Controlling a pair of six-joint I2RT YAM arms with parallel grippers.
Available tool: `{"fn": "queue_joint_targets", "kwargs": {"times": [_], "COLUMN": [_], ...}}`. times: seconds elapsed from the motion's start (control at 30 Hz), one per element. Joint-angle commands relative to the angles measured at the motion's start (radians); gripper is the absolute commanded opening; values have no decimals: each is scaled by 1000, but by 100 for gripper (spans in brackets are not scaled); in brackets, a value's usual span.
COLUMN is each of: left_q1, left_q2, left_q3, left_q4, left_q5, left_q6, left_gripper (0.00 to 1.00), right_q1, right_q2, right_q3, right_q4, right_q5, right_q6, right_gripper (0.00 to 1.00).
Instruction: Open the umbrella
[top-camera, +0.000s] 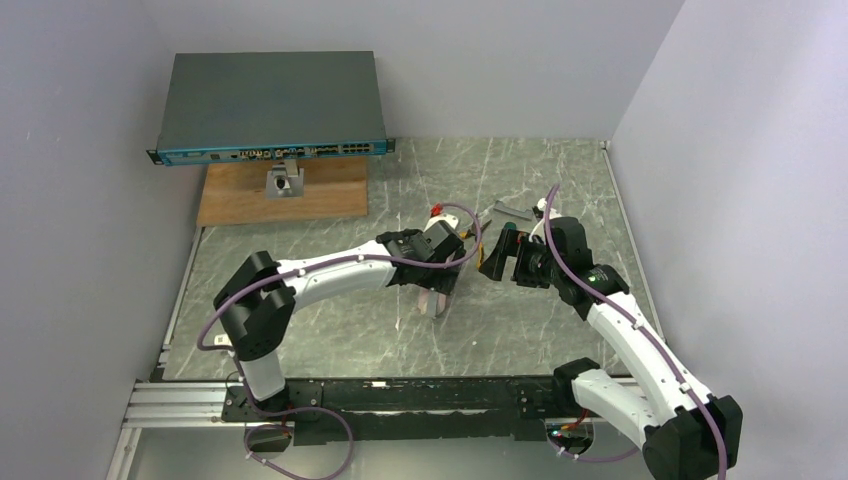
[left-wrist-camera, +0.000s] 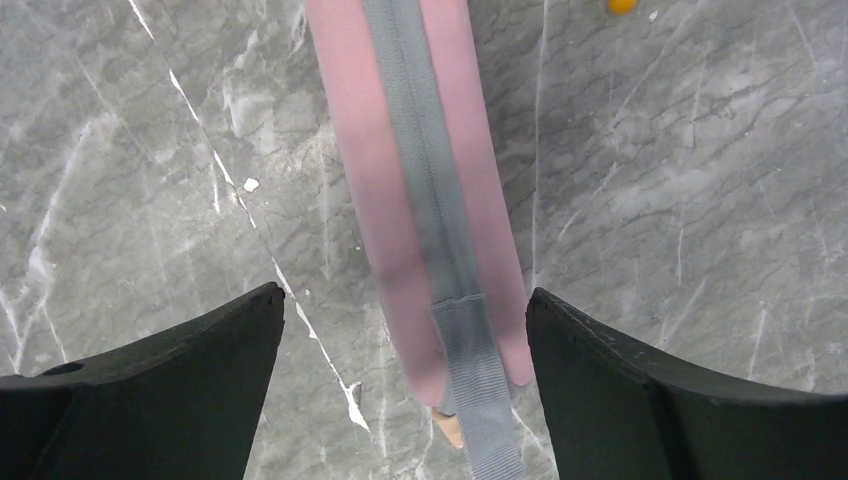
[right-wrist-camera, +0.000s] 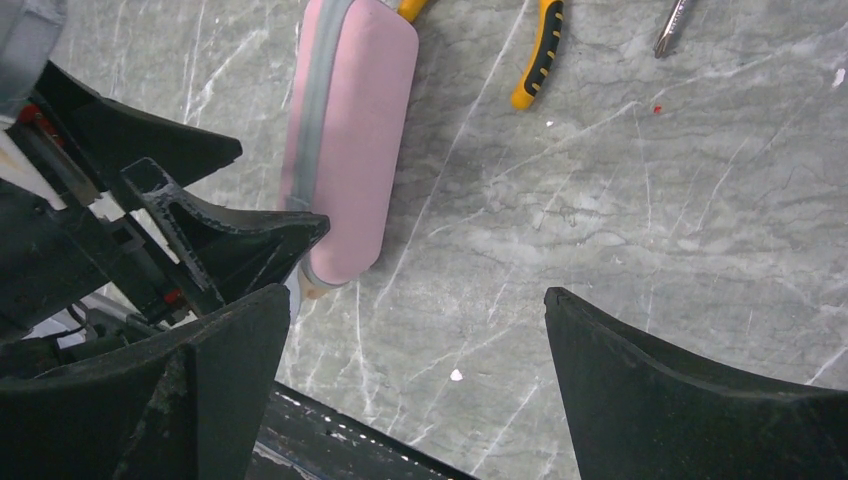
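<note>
The table (top-camera: 330, 330), a grey veined slab, carried all items. At its far left corner a switch (top-camera: 270, 100) stood raised on a small stand over a wooden board (top-camera: 240, 195).

The left arm (top-camera: 330, 275) reached across to the middle of the table. The right arm (top-camera: 640, 345) reached in from the right side, with its wrist just beside the left wrist.

The umbrella (right-wrist-camera: 355, 130) lay flat near the middle of the table, folded and enclosed in its pink sleeve (left-wrist-camera: 345, 150). A grey strap (left-wrist-camera: 420, 150) ran along the length of the sleeve. A cream handle end (left-wrist-camera: 450, 425) protruded from the near end of the sleeve.

The left gripper (left-wrist-camera: 400, 300) was released, jaws spread wide, one finger on each side of the sleeve's near end. No clamping was evident. Contact at the right-hand finger could not be determined.

The right gripper (right-wrist-camera: 415, 295) was also released, jaws spread wide over bare table, just beside the sleeve and holding nothing.

Beyond the sleeve lay a yellow-and-black tool handle (right-wrist-camera: 540, 55), with a screwdriver tip (right-wrist-camera: 672, 25) near it.
</note>
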Motion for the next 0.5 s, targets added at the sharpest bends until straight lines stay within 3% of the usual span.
{"fn": "queue_joint_targets", "kwargs": {"times": [0.0,0.23,0.37,0.47], "left_q1": [1,1,1,1], "left_q2": [32,54,75,79], "left_q3": [7,-29,-36,-56], "left_q4": [18,69,78,101], "left_q5": [26,66,67,87], "left_q6": [-1,-16,-15,-14], "left_gripper": [93,91,86,74], "right_q1": [0,0,0,-1], "right_q2": [-9,-10,-8,-5], "right_q3": [0,-18,-21,-23], "right_q4": [16,22,27,30], "right_q5": [-13,-21,-20,-20], "right_q6": [-11,-3,0,1], "right_gripper": [100,100,100,100]}}
